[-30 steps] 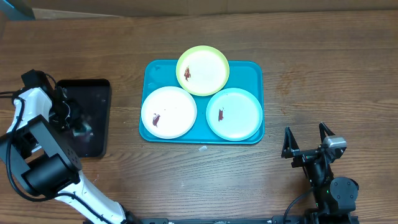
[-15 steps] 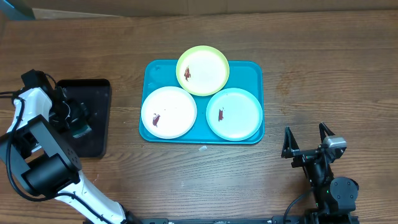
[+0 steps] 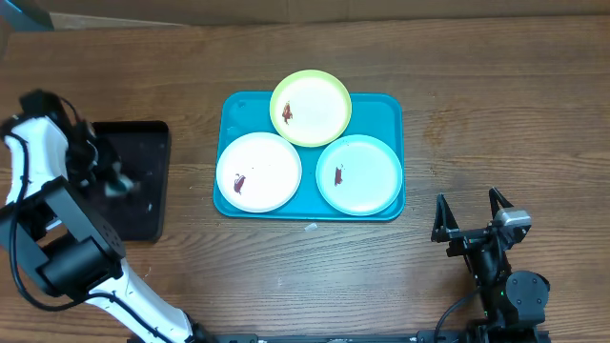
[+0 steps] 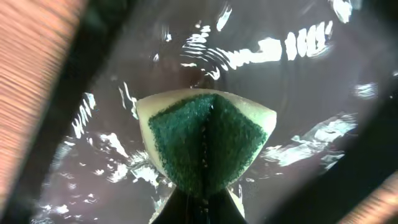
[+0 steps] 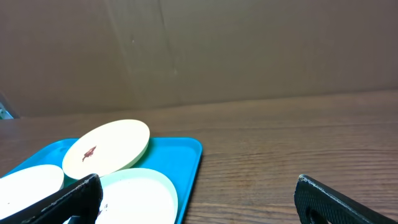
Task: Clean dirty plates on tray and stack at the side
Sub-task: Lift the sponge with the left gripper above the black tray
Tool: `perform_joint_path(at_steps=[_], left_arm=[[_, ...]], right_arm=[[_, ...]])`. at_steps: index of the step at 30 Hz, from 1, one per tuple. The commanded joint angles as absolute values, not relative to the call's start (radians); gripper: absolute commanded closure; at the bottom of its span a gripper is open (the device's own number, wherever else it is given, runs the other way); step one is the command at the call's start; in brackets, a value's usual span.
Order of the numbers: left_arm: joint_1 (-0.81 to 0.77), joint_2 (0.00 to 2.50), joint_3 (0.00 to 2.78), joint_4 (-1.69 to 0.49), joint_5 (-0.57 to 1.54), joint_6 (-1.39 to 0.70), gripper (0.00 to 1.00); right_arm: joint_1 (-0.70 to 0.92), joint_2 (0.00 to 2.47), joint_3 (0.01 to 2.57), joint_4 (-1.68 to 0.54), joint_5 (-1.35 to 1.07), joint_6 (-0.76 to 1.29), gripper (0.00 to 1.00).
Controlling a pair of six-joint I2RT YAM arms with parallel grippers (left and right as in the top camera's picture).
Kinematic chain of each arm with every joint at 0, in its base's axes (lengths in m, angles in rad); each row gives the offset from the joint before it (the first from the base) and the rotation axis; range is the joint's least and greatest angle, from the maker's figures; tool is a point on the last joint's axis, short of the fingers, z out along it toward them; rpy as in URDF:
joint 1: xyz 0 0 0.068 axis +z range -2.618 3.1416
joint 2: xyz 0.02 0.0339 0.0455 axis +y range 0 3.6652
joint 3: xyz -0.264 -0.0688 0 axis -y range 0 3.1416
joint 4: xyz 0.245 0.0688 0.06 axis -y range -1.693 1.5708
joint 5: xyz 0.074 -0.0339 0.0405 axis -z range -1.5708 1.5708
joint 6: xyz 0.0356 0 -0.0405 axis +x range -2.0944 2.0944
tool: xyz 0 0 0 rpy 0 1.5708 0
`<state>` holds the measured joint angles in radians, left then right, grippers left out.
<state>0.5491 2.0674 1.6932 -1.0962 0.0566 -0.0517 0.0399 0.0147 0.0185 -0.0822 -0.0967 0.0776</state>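
My left gripper (image 3: 105, 177) clamped on sponge (image 4: 205, 143) over black tray (image 3: 143, 152), counter's left edge. Plates (image 3: 358, 174) on teal tray (image 3: 386, 107) mid-counter, to its right; white-rimmed plate (image 3: 258, 171) nearest. Right gripper (image 3: 470, 227) fingers apart.

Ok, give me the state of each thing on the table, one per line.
Blue tray: holds all three plates.
White plate: on the tray, one brown smear.
Yellow-green plate: over the tray's far edge, one smear.
Teal plate: on the tray, one smear.
Black tray: looks wet.
Sponge: folded, green side out.
Left gripper: shut on the sponge, over the black tray.
Right gripper: open, empty.
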Motion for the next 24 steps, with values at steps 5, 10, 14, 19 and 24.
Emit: perform_joint_path(at_steps=[5,10,14,19,24], left_arm=[[0.543,2.064,1.932,-1.168,0.190,-0.056,0.96],[0.537,2.067,1.877,-1.162,0.259,-0.055,0.96],[0.528,2.067,1.747,-1.109,0.259,-0.056,0.96],[0.533,2.062,1.721,-1.107,0.254,-0.052,0.96],[0.543,2.030,1.978,-1.271,0.255,-0.044,0.96]], right_arm=[[0.036,0.003,0.008,-0.077,-0.090,0.081,0.00],[0.036,0.003,0.008,-0.077,-0.090,0.081,0.00],[0.036,0.003,0.008,-0.077,-0.090,0.082,0.00],[0.036,0.003,0.008,-0.077,-0.090,0.081,0.00],[0.036,0.003,0.008,-0.077,-0.090,0.081,0.00]])
